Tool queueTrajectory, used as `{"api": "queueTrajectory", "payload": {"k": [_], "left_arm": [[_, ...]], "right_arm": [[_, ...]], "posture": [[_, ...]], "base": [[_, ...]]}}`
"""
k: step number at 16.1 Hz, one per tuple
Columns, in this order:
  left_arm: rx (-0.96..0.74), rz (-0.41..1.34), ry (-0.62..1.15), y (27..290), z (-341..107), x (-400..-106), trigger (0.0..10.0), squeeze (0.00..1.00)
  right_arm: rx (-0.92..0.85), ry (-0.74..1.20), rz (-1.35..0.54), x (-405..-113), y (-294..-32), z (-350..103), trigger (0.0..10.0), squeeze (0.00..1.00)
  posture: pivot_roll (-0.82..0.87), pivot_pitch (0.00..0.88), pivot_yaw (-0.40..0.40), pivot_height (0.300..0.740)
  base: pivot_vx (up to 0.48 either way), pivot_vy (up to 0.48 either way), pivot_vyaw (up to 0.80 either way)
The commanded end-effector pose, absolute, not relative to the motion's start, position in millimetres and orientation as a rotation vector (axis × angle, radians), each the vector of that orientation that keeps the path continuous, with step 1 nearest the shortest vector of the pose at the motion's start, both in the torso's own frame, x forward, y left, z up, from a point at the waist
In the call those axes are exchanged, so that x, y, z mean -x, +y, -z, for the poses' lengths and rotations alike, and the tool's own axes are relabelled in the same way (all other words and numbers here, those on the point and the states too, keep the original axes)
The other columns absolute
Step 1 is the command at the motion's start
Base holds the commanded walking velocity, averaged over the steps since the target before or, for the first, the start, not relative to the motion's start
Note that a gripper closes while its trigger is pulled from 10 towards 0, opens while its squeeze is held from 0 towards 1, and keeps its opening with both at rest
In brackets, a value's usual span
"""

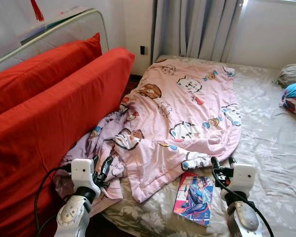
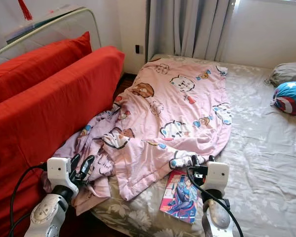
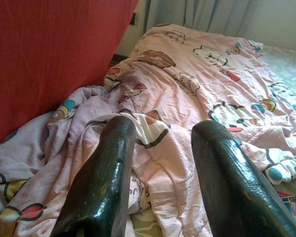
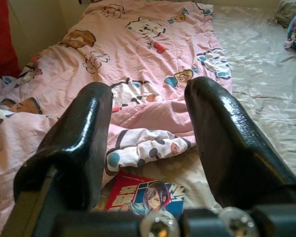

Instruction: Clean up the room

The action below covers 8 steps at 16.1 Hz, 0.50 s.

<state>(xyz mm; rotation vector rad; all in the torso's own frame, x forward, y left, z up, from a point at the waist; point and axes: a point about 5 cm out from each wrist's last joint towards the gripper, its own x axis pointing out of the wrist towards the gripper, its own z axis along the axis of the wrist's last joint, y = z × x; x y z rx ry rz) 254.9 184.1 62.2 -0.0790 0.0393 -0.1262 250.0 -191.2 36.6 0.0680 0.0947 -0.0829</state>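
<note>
I stand at the bed's foot, both pincers raised and empty. My right gripper (image 1: 222, 163) gapes wide over the comic book (image 1: 195, 198); my left gripper (image 1: 101, 165), fingers parted, faces the crumpled pink cartoon blanket (image 1: 182, 108) at twelve o'clock. Next, I judge, lower the right onto the book.

The pink quilt (image 1: 182, 113) ends just beyond the comic book's (image 1: 194, 199) top edge, hiding none of the cover. At the right edge of the frame a blue round cushion (image 1: 294, 98) is cut off, and a grey bundle (image 1: 291, 74) above it likewise (what it is cannot be told). The red tassel (image 1: 37, 10) at upper left runs out of the top. Both arms are cropped at the bottom edge.
</note>
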Motion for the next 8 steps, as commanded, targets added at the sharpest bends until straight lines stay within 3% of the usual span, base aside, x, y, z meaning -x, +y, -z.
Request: {"api": "queueTrajectory", "payload": {"k": [1, 6, 8], "left_arm": [[0.072, 0.127, 0.034, 184.9, -65.9, -254.7, 10.0, 0.00], [0.075, 0.125, 0.037, 185.3, -65.6, -254.6, 10.0, 0.00], [0.077, 0.130, 0.039, 183.9, -65.0, -254.3, 10.0, 0.00]], "right_arm": [[-0.078, 0.081, 0.080, -250.5, -190.9, -38.8, 10.0, 0.00], [-0.070, 0.093, 0.075, -253.2, -189.5, -38.6, 10.0, 0.00], [-0.077, 0.091, 0.073, -254.1, -188.8, -39.7, 10.0, 0.00]], "posture": [[-0.03, 0.066, -0.020, 0.700], [-0.03, 0.066, -0.018, 0.700], [-0.03, 0.065, -0.017, 0.675]], "base": [[0.000, 0.000, 0.00], [0.000, 0.000, 0.00], [0.000, 0.000, 0.00]]}}
